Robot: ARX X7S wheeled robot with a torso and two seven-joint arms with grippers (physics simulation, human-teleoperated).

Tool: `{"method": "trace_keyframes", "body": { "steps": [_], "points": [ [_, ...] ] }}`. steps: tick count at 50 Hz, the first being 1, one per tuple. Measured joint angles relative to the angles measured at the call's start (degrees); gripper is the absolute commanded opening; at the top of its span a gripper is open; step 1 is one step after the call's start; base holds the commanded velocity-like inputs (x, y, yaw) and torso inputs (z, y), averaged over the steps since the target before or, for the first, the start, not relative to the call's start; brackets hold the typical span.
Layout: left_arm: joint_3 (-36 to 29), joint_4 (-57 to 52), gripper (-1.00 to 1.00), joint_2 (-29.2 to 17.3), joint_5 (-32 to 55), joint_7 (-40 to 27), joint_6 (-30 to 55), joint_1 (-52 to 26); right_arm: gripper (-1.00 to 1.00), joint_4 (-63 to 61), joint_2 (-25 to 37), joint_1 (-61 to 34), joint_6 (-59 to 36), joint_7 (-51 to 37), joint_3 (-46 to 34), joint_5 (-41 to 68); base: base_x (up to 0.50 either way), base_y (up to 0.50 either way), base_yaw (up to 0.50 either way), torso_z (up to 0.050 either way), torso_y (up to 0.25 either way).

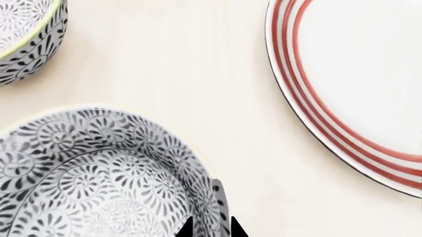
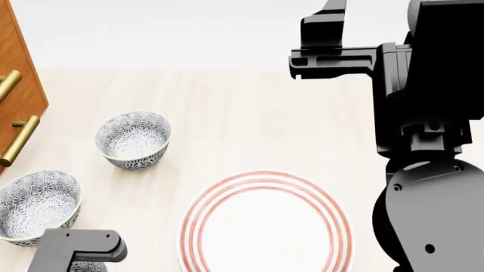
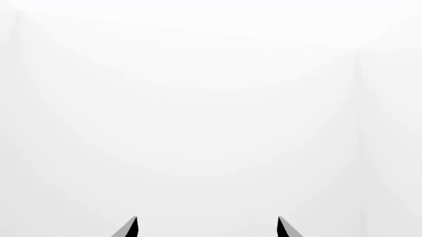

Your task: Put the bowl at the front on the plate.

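Left fingers [image 1: 209, 229] pinch bowl [image 1: 99, 177] rim — hidden in head view.

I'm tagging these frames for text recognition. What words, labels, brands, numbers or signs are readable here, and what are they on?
None: no readable text in any view.
The bowl and the second bowl carry only a grey-blue flower pattern.
The plate has only thin red rings.
The wooden cabinet with brass handles and the black robot arms show no markings.
The right wrist view shows only blank white beyond the open fingers.
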State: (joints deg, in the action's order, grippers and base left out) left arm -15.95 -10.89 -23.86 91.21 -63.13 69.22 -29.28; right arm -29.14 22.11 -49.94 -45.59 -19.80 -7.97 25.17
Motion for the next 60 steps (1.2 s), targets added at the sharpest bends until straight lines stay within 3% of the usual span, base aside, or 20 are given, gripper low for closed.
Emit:
{"method": "trace_keyframes", "body": {
  "steps": [60],
  "points": [
    [-3.6,-13.9,-1.0,-2.9,-10.2,7.3,-5.4,-3.0,1.0,0.9,1.0,1.4,1.9,-0.9,-0.3,-0.5,0.0,0.0,0.0,0.0,0.0]
  ]
}}
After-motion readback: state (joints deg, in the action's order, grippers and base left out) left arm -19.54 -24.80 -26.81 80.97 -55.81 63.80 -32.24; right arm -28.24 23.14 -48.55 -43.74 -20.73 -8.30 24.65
